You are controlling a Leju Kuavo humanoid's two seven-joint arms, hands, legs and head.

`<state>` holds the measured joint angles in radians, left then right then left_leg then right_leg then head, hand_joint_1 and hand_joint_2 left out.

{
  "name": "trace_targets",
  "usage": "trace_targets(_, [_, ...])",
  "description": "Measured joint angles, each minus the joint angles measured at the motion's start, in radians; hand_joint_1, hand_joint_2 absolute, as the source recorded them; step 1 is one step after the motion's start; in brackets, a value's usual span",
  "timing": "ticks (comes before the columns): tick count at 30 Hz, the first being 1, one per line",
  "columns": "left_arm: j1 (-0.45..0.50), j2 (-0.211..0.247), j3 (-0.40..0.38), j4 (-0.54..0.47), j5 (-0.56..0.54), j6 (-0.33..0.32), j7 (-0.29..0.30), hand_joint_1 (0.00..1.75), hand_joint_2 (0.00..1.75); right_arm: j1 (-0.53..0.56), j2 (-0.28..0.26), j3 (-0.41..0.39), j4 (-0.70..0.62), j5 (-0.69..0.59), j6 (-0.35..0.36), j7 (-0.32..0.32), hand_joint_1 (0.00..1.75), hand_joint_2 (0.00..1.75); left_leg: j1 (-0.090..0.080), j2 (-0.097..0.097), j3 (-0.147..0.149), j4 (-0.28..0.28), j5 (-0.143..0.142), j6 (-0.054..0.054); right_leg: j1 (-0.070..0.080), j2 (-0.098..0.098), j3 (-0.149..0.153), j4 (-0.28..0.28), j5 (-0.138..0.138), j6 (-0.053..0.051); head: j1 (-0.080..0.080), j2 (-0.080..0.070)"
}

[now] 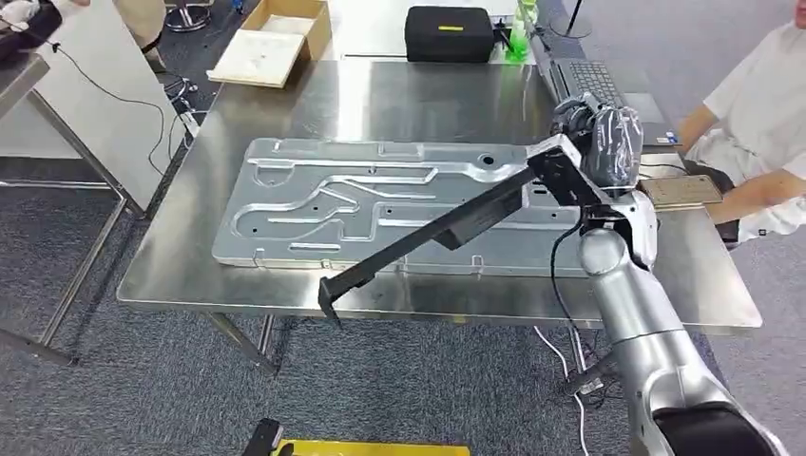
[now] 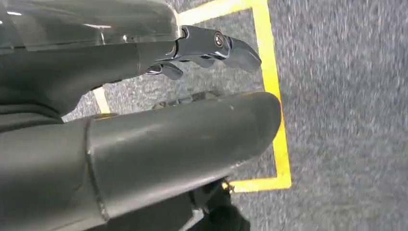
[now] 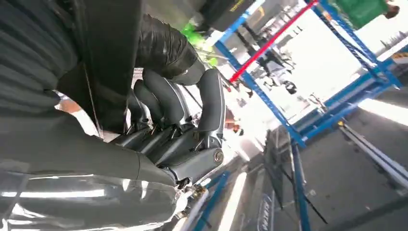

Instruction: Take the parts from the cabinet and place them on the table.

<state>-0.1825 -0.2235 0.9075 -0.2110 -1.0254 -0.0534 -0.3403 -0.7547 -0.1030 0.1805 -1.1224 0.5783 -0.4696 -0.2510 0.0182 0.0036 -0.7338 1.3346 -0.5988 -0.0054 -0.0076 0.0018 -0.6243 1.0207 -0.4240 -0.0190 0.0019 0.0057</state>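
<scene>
Steel table (image 1: 665, 285) carries a pressed panel (image 1: 314, 204); above it, the right hand (image 1: 604, 142) grips a long black bracket (image 1: 428, 237), apparently for laying down; left hand (image 2: 211, 48) hangs with nothing in it, fingers loosely curled.

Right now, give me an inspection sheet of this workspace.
Surface: shiny steel table, front edge toward the robot.
Job's things: large stamped silver metal panel lying flat on the table; long black angled bar held above it, its free end past the front edge.
Clutter: black case, green bottle, keyboard, wooden tray.
Hands: right hand grips the bar's far end; left hand hangs over the floor, holding nothing.
Cables: black cable along the right forearm.
Surroundings: grey carpet, yellow floor tape, seated person at right.
</scene>
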Motion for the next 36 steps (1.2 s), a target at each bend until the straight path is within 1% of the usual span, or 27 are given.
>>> trace_targets(1, [0.000, 0.000, 0.000, 0.000, 0.000, -0.005, 0.002, 0.00, 0.00, -0.005, -0.003, -0.002, 0.018, -0.001, 0.009, -0.001, 1.75, 1.75, 0.000, 0.000, -0.004, -0.001, 0.017, 0.001, 0.001, 0.002, 0.000, 0.003, -0.002, -0.001, 0.000, 0.000])
trace_targets(2, [0.000, 0.000, 0.000, 0.000, 0.000, -0.008, 0.002, 0.00, 0.00, -0.012, -0.006, -0.003, 0.036, -0.003, 0.018, -0.001, 1.75, 1.75, 0.000, 0.000, 0.012, -0.044, 0.053, 0.003, 0.002, 0.005, 0.001, 0.006, -0.004, 0.000, 0.000, 0.000])
trace_targets(4, [-0.001, 0.002, 0.000, 0.000, 0.000, -0.013, -0.001, 0.00, 0.00, -0.031, -0.013, -0.010, 0.069, -0.011, 0.034, -0.002, 1.75, 1.75, -0.001, -0.002, 0.087, -0.216, 0.149, 0.015, 0.003, 0.010, 0.002, 0.016, -0.011, 0.004, 0.000, 0.000])
trace_targets(5, [-0.001, 0.003, 0.000, 0.000, 0.000, -0.015, -0.003, 0.00, 0.00, -0.039, -0.016, -0.014, 0.086, -0.016, 0.041, -0.002, 1.75, 1.75, -0.005, -0.005, 0.108, -0.273, 0.156, 0.023, 0.002, 0.010, 0.000, 0.019, -0.014, 0.008, 0.001, 0.000])
trace_targets(6, [-0.002, 0.005, 0.000, 0.000, 0.000, -0.017, -0.005, 0.00, 0.00, -0.049, -0.023, -0.019, 0.101, -0.021, 0.045, -0.002, 1.75, 1.75, -0.007, -0.005, 0.119, -0.291, 0.150, 0.023, 0.010, 0.011, -0.005, 0.026, -0.016, 0.014, 0.001, 0.000])
trace_targets(9, [0.000, 0.006, 0.000, 0.000, -0.001, -0.019, -0.008, 0.00, 0.00, -0.055, -0.034, -0.027, 0.129, -0.026, 0.053, -0.003, 1.75, 1.75, -0.011, -0.005, 0.118, -0.291, 0.154, 0.029, 0.004, 0.011, -0.003, 0.017, -0.011, 0.029, 0.000, 0.000])
trace_targets(10, [-0.001, 0.005, 0.000, 0.000, -0.001, -0.019, -0.011, 0.00, 0.00, -0.059, -0.037, -0.032, 0.140, -0.030, 0.059, -0.006, 1.75, 1.75, 0.000, -0.002, 0.127, -0.310, 0.164, 0.041, 0.005, 0.011, -0.005, 0.019, -0.016, 0.035, 0.000, 0.000])
trace_targets(11, [-0.003, 0.005, 0.000, 0.000, -0.002, -0.019, -0.015, 0.00, 0.00, -0.062, -0.042, -0.036, 0.150, -0.035, 0.059, -0.013, 1.75, 1.75, -0.001, -0.001, 0.131, -0.316, 0.167, 0.045, 0.002, 0.008, -0.009, 0.035, -0.028, 0.041, 0.002, 0.000])
trace_targets(12, [-0.006, 0.005, -0.001, 0.000, -0.001, -0.019, -0.018, 0.00, 0.00, -0.069, -0.048, -0.040, 0.163, -0.040, 0.061, -0.019, 1.75, 1.75, 0.000, -0.001, 0.131, -0.318, 0.169, 0.050, 0.000, 0.007, -0.030, 0.081, -0.059, 0.048, 0.001, 0.000])
trace_targets(14, [-0.005, 0.005, -0.001, 0.000, -0.002, -0.019, -0.019, 0.00, 0.00, -0.071, -0.060, -0.047, 0.182, -0.047, 0.070, -0.035, 1.75, 1.75, 0.000, -0.001, 0.131, -0.318, 0.169, 0.050, -0.007, 0.007, -0.103, 0.230, -0.124, 0.061, 0.001, 0.000])
trace_targets(15, [-0.003, 0.006, -0.001, 0.000, -0.002, -0.019, -0.019, 0.00, 0.00, -0.065, -0.063, -0.050, 0.189, -0.053, 0.073, -0.045, 1.75, 1.75, 0.000, -0.001, 0.130, -0.317, 0.168, 0.050, -0.010, 0.006, -0.135, 0.288, -0.139, 0.065, 0.002, 0.000])
trace_targets(16, [-0.001, 0.006, -0.001, 0.000, -0.002, -0.019, -0.019, 0.00, 0.00, -0.058, -0.065, -0.051, 0.192, -0.055, 0.077, -0.056, 1.75, 1.75, 0.001, -0.001, 0.131, -0.317, 0.167, 0.049, -0.015, 0.005, -0.147, 0.301, -0.130, 0.069, 0.001, 0.000])
trace_targets(17, [-0.001, 0.006, 0.000, 0.000, -0.003, -0.019, -0.019, 0.00, 0.00, -0.053, -0.066, -0.051, 0.192, -0.055, 0.079, -0.061, 1.75, 1.75, 0.002, -0.001, 0.131, -0.316, 0.166, 0.046, -0.019, 0.003, -0.137, 0.274, -0.105, 0.072, 0.001, 0.000])
trace_targets(19, [-0.002, 0.005, -0.001, 0.000, -0.004, -0.019, -0.025, 0.00, 0.00, -0.049, -0.066, -0.051, 0.192, -0.054, 0.086, -0.068, 1.75, 1.75, 0.007, -0.001, 0.134, -0.309, 0.159, 0.036, -0.027, -0.002, -0.056, 0.106, -0.009, 0.078, 0.001, 0.000])
trace_targets(20, [-0.003, 0.005, -0.001, 0.000, -0.004, -0.019, -0.028, 0.00, 0.00, -0.049, -0.066, -0.051, 0.192, -0.052, 0.087, -0.071, 1.75, 1.75, 0.008, 0.000, 0.134, -0.305, 0.155, 0.029, -0.030, -0.006, -0.021, 0.026, 0.008, 0.080, 0.001, 0.000])
trace_targets(21, [-0.005, 0.006, -0.001, 0.000, -0.004, -0.020, -0.030, 0.00, 0.00, -0.049, -0.067, -0.051, 0.191, -0.051, 0.091, -0.072, 1.75, 1.75, 0.001, -0.002, 0.130, -0.301, 0.152, 0.022, -0.017, -0.003, -0.012, 0.015, -0.003, 0.071, 0.002, 0.000])
trace_targets(22, [-0.006, 0.006, -0.001, 0.000, -0.004, -0.020, -0.031, 0.00, 0.00, -0.046, -0.067, -0.051, 0.190, -0.050, 0.093, -0.072, 1.75, 1.75, 0.001, -0.002, 0.130, -0.305, 0.155, 0.015, -0.016, 0.000, -0.015, 0.018, -0.002, 0.057, 0.001, 0.000])
trace_targets(24, [-0.005, 0.006, -0.001, 0.000, -0.004, -0.021, -0.033, 0.00, 0.00, -0.040, -0.067, -0.051, 0.189, -0.048, 0.097, -0.074, 1.75, 1.75, 0.001, -0.002, 0.134, -0.311, 0.157, 0.005, -0.012, 0.001, -0.018, 0.020, -0.003, 0.045, 0.001, 0.000])
trace_targets(26, [-0.008, 0.006, -0.001, 0.000, -0.005, -0.023, -0.035, 0.00, 0.00, -0.039, -0.067, -0.050, 0.184, -0.041, 0.097, -0.076, 1.75, 1.75, 0.004, -0.002, 0.129, -0.292, 0.137, -0.005, -0.019, 0.000, -0.012, 0.012, 0.001, 0.024, 0.001, 0.000])
trace_targets(27, [-0.010, 0.006, -0.001, 0.000, -0.005, -0.023, -0.035, 0.00, 0.00, -0.041, -0.067, -0.050, 0.181, -0.039, 0.098, -0.078, 1.75, 1.75, 0.004, -0.002, 0.107, -0.241, 0.104, -0.004, -0.018, -0.002, -0.011, 0.011, 0.001, 0.013, 0.000, 0.000])
trace_targets(29, [-0.010, 0.006, -0.001, 0.000, -0.007, -0.023, -0.036, 0.00, 0.00, -0.040, -0.067, -0.050, 0.181, -0.035, 0.102, -0.080, 1.75, 1.75, 0.004, -0.002, 0.030, -0.076, 0.027, -0.004, -0.011, -0.002, -0.010, 0.011, -0.001, 0.007, 0.000, 0.000])
trace_targets(30, [-0.008, 0.006, -0.001, 0.000, -0.008, -0.023, -0.035, 0.00, 0.00, -0.038, -0.067, -0.050, 0.181, -0.034, 0.107, -0.082, 1.75, 1.75, 0.002, -0.002, -0.004, -0.007, 0.006, -0.004, -0.007, -0.002, -0.010, 0.012, -0.001, 0.004, 0.000, 0.000])
trace_targets(31, [-0.007, 0.007, -0.001, 0.000, -0.010, -0.023, -0.035, 0.00, 0.00, -0.036, -0.067, -0.050, 0.181, -0.034, 0.115, -0.083, 1.75, 1.75, 0.002, -0.002, -0.021, 0.023, 0.007, -0.002, -0.003, 0.000, -0.009, 0.012, -0.001, 0.002, 0.000, 0.000])
trace_targets(32, [-0.007, 0.007, -0.002, 0.000, -0.012, -0.023, -0.036, 0.00, 0.00, -0.034, -0.067, -0.050, 0.180, -0.034, 0.121, -0.086, 1.75, 1.75, 0.001, -0.002, -0.014, 0.001, 0.033, 0.003, 0.001, 0.002, -0.008, 0.012, -0.003, 0.000, 0.000, 0.000])
trace_targets(33, [-0.008, 0.007, -0.002, 0.000, -0.012, -0.024, -0.036, 0.00, 0.00, -0.034, -0.067, -0.050, 0.179, -0.034, 0.130, -0.093, 1.75, 1.75, -0.001, -0.002, 0.014, -0.059, 0.072, 0.010, 0.004, 0.004, -0.006, 0.013, -0.003, -0.001, 0.000, 0.000])
trace_targets(35, [-0.011, 0.007, -0.002, 0.000, -0.015, -0.026, -0.037, 0.00, 0.00, -0.035, -0.067, -0.048, 0.168, -0.034, 0.152, -0.106, 1.75, 1.75, -0.012, -0.004, 0.105, -0.244, 0.158, 0.035, 0.010, 0.007, -0.001, 0.013, -0.006, -0.001, 0.000, 0.000])
trace_targets(36, [-0.013, 0.011, -0.002, 0.000, -0.015, -0.026, -0.037, 0.00, 0.00, -0.036, -0.067, -0.045, 0.164, -0.035, 0.160, -0.111, 1.75, 1.75, -0.017, -0.003, 0.125, -0.287, 0.147, 0.047, 0.017, 0.007, -0.002, 0.015, -0.008, 0.003, 0.001, 0.000])
